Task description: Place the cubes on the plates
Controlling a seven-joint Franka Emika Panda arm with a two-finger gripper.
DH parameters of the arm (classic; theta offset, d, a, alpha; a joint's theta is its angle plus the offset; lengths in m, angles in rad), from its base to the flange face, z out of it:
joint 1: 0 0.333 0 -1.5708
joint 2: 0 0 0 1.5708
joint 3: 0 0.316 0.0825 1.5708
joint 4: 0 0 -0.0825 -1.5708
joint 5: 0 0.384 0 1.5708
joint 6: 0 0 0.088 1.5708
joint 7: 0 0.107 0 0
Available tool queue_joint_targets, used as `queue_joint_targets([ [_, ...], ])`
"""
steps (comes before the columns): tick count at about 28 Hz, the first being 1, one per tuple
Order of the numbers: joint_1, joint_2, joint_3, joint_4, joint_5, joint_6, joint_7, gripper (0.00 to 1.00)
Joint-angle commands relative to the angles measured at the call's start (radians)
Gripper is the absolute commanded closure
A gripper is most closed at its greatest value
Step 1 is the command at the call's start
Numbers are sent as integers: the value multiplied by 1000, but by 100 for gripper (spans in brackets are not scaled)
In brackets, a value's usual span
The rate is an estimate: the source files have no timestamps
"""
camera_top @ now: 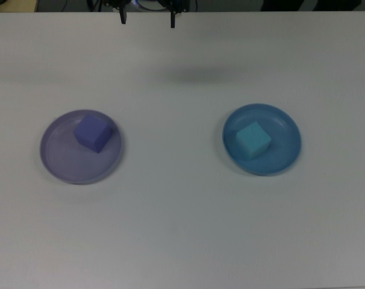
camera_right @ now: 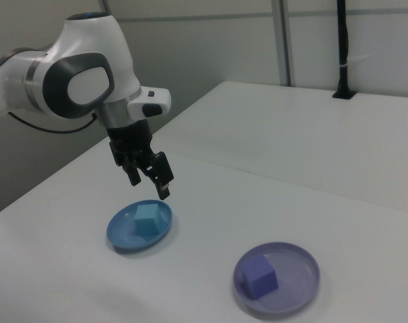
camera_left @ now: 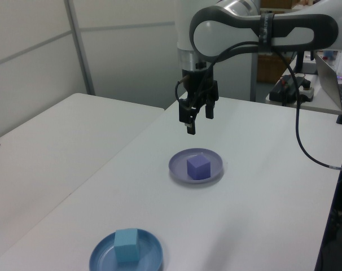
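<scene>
One white table [camera_top: 182,229] fills the top view. One arm [camera_left: 261,34] reaches in from the left view's upper right, cut off at the frame edge. Two plates: the lavender plate [camera_top: 56,159] at the top view's centre left, the blue plate [camera_top: 285,150] centre right. Two cubes: the purple cube [camera_top: 93,132] on the lavender plate, the cyan cube [camera_top: 253,139] on the blue. The gripper [camera_left: 197,118] hangs empty, fingers apart; in the top view probably only its fingertips [camera_top: 123,18] show, at the upper edge.

Raised hand [camera_left: 196,118], fingers apart.
</scene>
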Motion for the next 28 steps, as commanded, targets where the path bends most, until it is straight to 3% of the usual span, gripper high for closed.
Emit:
queue_joint_targets([
  [1, -14, -15, -4, -26, 28, 35, -54, 0],
  [28, -14, -3, -3, -17, 24, 41, -54, 0],
])
